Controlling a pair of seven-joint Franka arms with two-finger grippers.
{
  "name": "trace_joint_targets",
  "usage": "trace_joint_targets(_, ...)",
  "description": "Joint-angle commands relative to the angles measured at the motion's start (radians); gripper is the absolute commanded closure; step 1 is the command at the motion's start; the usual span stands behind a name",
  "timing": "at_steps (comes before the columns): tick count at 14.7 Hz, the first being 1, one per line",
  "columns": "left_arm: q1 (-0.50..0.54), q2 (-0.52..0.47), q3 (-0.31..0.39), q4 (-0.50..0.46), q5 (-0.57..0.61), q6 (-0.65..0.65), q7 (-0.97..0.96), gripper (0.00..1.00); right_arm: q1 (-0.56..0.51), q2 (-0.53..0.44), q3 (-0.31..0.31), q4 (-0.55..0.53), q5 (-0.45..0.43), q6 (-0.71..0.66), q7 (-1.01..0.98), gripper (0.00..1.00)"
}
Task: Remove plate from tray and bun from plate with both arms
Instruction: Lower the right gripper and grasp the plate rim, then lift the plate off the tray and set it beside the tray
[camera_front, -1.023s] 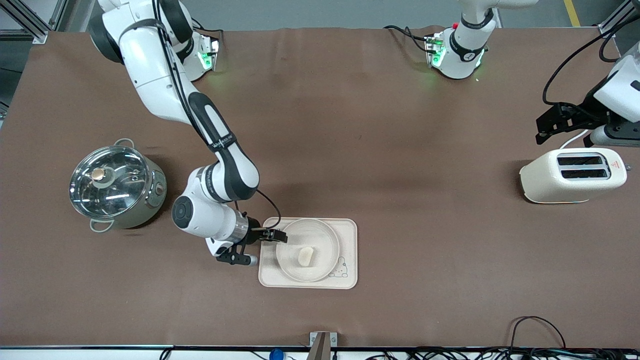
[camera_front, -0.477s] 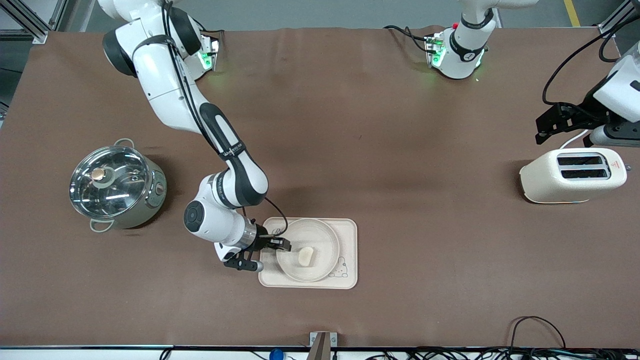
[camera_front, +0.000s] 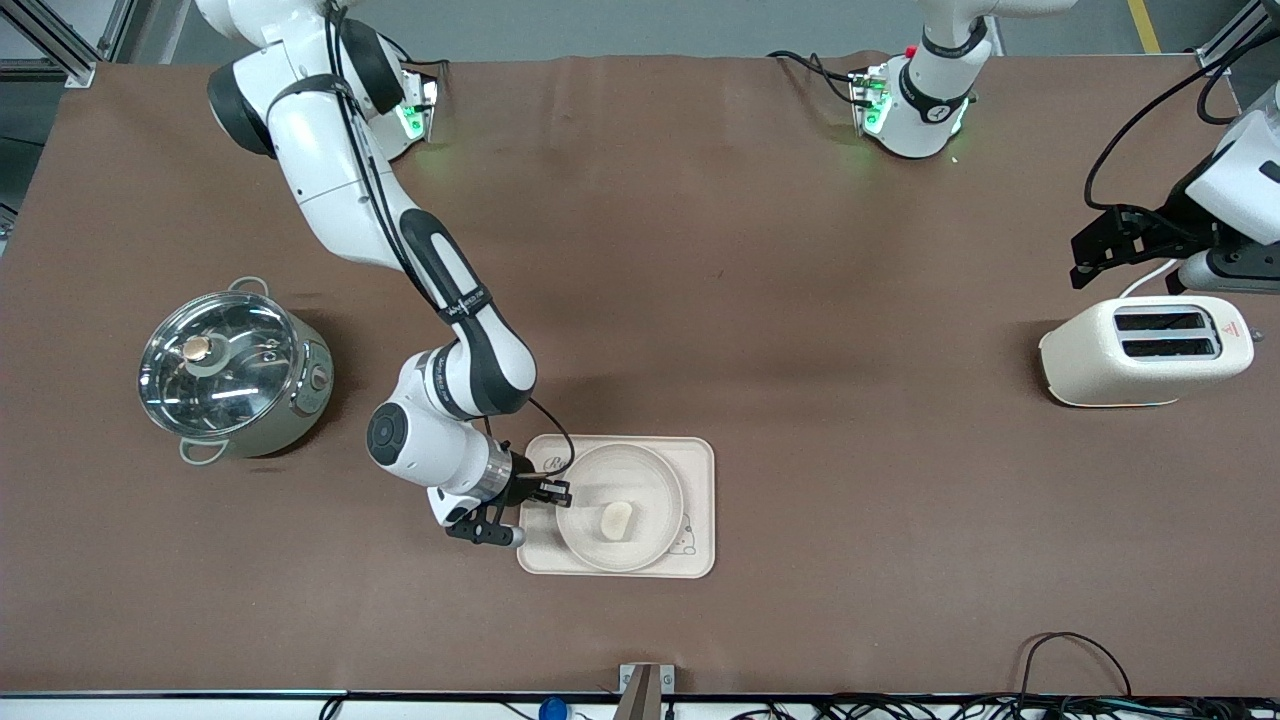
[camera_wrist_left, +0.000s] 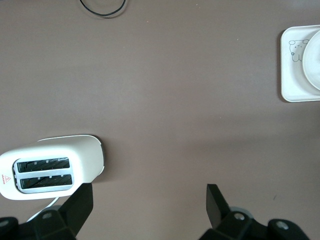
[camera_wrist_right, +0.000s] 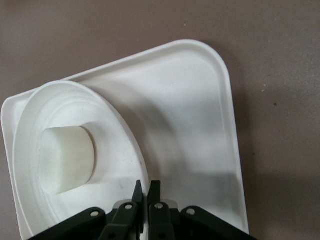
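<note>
Your right tool (camera_front: 553, 492) is clenched on the plate (camera_front: 640, 470) rim, at the plate's nine o'clock in the front view. The plate sits on the tray (camera_front: 700, 500), bun (camera_front: 616, 520) lying in its middle. Your left tool (camera_wrist_left: 150, 205) hangs released over the desk (camera_front: 760, 300) by the toaster (camera_front: 1145, 350), arm waiting.
</note>
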Motion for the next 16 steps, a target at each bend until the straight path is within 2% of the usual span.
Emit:
trace_joint_targets(1,0.005,0.007,-0.008,0.02,0.001,-0.018,-0.012,0.0,-0.039,-0.015,0.036,0.003,0.06,-0.008,-0.061,1.0)
trace_joint_targets(3,0.005,0.007,-0.008,0.02,0.001,-0.019,-0.012,0.0,-0.087,-0.033,0.102,-0.021,0.076,-0.008,-0.119,1.0)
trace_joint_targets(5,0.005,0.007,-0.008,0.02,0.001,-0.019,-0.012,0.0,-0.108,-0.096,0.145,-0.115,0.076,-0.007,-0.161,1.0)
trace_joint_targets(12,0.006,0.007,-0.008,0.018,-0.001,-0.019,-0.011,0.0,-0.079,-0.433,0.176,-0.62,0.076,-0.005,-0.317,1.0)
trace_joint_targets(16,0.008,0.007,-0.008,0.018,-0.001,-0.019,-0.009,0.0,-0.044,-0.544,0.177,-0.826,0.077,0.01,-0.322,1.0)
